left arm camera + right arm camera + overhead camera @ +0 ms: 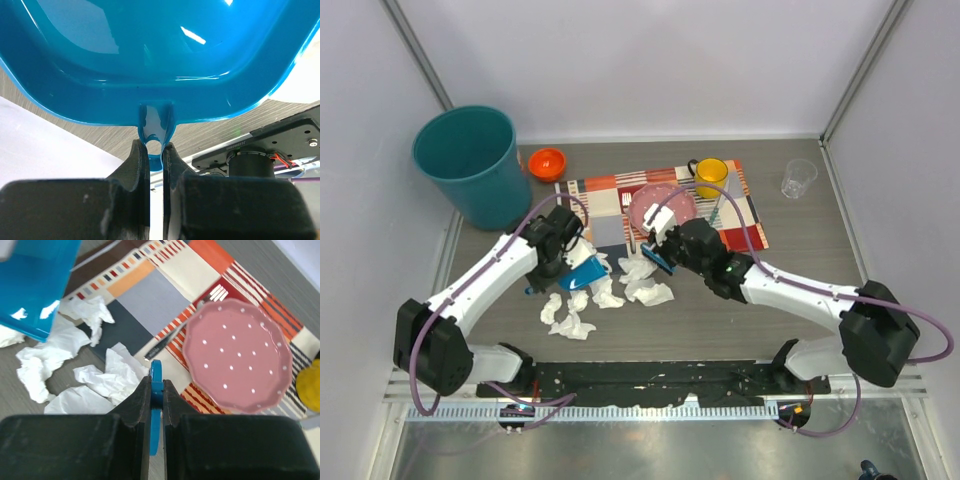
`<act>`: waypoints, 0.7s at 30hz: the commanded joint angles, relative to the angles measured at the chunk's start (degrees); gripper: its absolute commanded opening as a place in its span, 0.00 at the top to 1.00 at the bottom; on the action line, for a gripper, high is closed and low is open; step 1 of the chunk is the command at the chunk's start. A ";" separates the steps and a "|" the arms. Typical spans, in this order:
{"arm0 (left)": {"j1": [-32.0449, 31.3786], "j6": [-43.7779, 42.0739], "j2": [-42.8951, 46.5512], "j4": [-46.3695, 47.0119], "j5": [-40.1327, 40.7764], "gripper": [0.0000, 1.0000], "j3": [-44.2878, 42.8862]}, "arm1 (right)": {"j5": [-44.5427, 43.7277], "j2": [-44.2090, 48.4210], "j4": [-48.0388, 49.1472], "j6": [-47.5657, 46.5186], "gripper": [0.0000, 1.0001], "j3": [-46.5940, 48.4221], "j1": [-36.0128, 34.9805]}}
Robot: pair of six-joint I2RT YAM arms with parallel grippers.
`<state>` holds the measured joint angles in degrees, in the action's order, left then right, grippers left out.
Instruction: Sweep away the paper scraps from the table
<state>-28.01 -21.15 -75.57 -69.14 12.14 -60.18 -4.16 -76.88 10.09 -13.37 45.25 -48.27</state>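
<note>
Mid-sweep, judging by the layout. Gripped in the left pincer (155, 146), clenched on the stub handle: a glossy blue plastic dustpan (582, 280). Gripped in the right pincer (156, 386), likewise clenched: a thin blue plastic tool (156, 371), seen edge-on and hard to identify, probably a small brush or scraper.

Crumpled white tissue-paper scraps (650, 292) loose on the grey-brown wood-grain surface (700, 330), bunched around the middle and between the two pincers. Some touching or overlapping the near-left corner of the colourful patchwork placemat (740, 215). More wads closer to the near edge, on the near side of the dustpan. Impossible to tell from these views whether the dustpan lip touches the surface.

To do this step well:
- Set the dustpan lip flat on the surface, mouth facing the pile, leaving no gap for tissue to slide under.
- Bring the blue tool down just beyond the scraps nearest the placemat, then draw it low and slowly toward the pan.
- Use short strokes, since tissue this light will probably roll or flick aside if hit fast.
- Steer clear of the placemat corner, the silver fork (182, 326) and the pink dotted plate (235, 355), so as not to drag the mat along.
- Afterwards, turn the pan toward the wads by the near edge.
- Tip the load, most likely, into the tall teal plastic bin (470, 165) at the far-left corner.
</note>
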 commanded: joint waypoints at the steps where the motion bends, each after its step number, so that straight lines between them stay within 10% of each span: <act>1: 0.24 1.02 0.43 0.50 -1.24 1.00 -2.13 | 10.13 4.37 6.80 -5.26 0.99 -1.22 -0.24; 11: -0.38 1.28 -2.12 0.41 -7.92 1.00 -5.46 | 10.94 18.86 -17.98 -2.91 0.99 -0.87 -6.38; 21: -4.51 -3.09 -6.26 -1.43 -2.83 1.00 -4.16 | -38.89 22.31 -43.43 30.73 0.99 12.04 -7.10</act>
<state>-32.29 -20.60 -82.96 -68.62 6.57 -64.69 -20.97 -52.86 -17.47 -0.56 49.69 -55.59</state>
